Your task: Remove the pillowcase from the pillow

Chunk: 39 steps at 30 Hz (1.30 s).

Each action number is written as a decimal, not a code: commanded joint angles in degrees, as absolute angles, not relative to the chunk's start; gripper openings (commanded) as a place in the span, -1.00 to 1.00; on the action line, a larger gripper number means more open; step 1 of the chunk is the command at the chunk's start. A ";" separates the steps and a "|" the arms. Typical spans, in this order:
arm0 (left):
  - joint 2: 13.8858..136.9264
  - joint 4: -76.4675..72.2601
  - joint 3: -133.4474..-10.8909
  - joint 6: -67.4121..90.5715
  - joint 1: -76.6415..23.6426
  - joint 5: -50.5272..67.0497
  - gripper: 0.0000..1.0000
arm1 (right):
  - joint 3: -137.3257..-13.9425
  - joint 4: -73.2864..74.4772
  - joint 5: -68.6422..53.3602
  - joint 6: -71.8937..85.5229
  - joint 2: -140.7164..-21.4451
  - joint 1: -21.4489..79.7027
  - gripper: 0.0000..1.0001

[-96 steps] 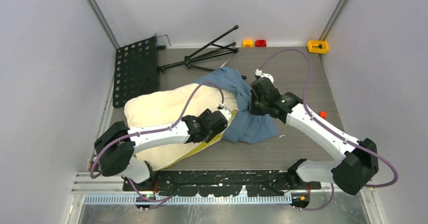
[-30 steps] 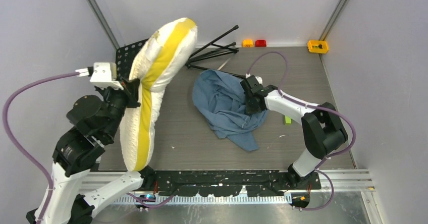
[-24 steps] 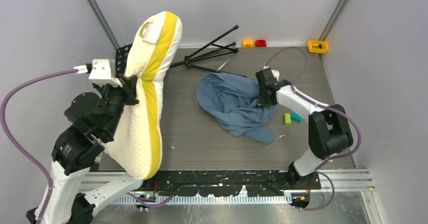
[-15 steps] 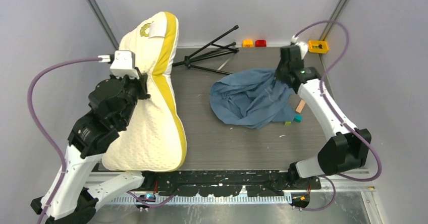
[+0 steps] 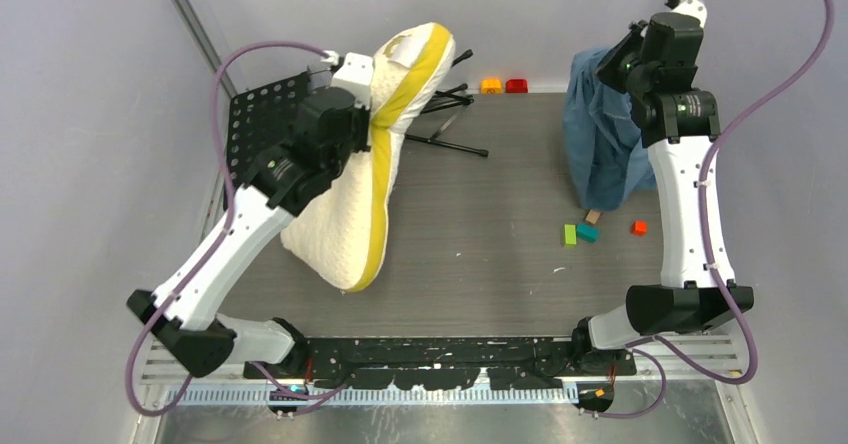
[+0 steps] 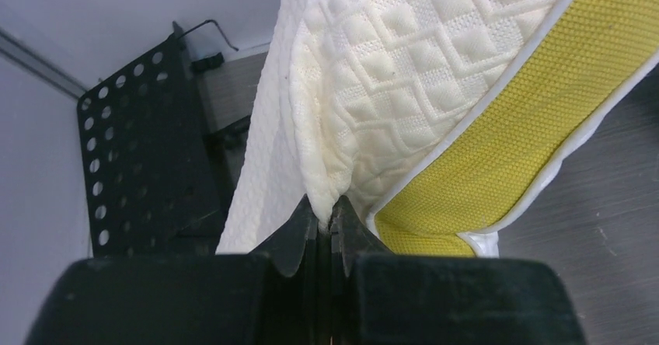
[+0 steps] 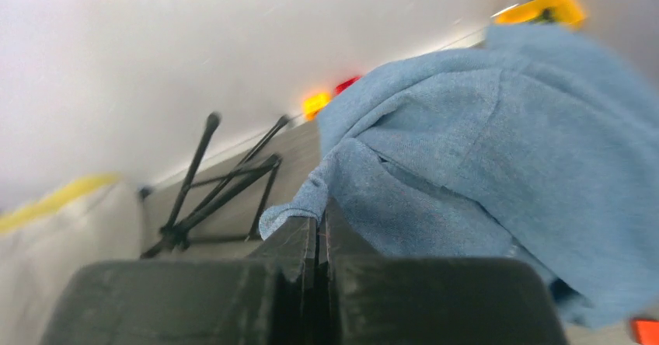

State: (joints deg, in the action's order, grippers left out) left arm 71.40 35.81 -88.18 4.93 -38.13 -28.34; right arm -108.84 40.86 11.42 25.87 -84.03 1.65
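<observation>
Well, my left claw [image 6: 326, 214] is pinched tight on a fold of the pillow [image 6: 388, 73] — quilted cream cloth squeezed between both fingers, its yellow band just to the right. The pillow hangs lifted over the left side of the desk [image 5: 480, 254]; whether its lower end touches, I cannot tell. My right claw [image 7: 319, 222] is clamped on an edge of the pillowcase [image 7: 505, 143] — held high at the far right, draping down, well apart from the pillow. Small coloured blocks [image 5: 569, 234] lie near its lower end.
</observation>
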 commanded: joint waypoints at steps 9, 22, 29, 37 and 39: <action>80.43 28.26 -100.51 5.70 -38.09 -23.14 0.99 | -99.07 34.41 2.23 24.25 -75.84 1.76 0.71; 63.93 20.03 -65.69 20.09 -15.62 -23.54 0.99 | -51.49 5.74 11.70 20.41 -54.32 1.75 0.70; 66.50 6.75 -51.71 14.26 -13.07 -25.07 0.99 | -40.51 0.79 7.54 9.09 -54.91 1.77 0.77; 69.24 -8.10 -39.48 8.91 -12.48 -27.82 0.99 | -25.75 -19.38 8.44 8.53 -52.75 1.84 0.73; 69.01 -13.61 -35.96 8.09 -12.23 -27.26 0.99 | -25.62 -19.92 8.72 10.09 -55.88 1.81 0.72</action>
